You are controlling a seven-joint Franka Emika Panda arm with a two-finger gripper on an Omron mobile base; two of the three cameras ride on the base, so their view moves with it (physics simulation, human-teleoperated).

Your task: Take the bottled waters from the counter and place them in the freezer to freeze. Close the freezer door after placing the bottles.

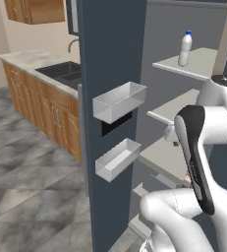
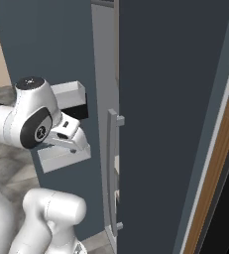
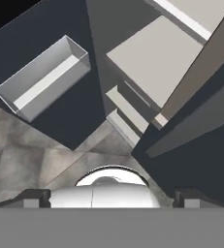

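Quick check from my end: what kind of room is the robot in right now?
A home kitchen, by the look of it: a stone counter with a dark sink over wooden cabinets, and an open freezer holding a bottled water.

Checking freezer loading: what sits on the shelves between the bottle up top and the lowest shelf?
In the left base view, the shelves below the blue-capped bottle look bare; the arm hides part of them.
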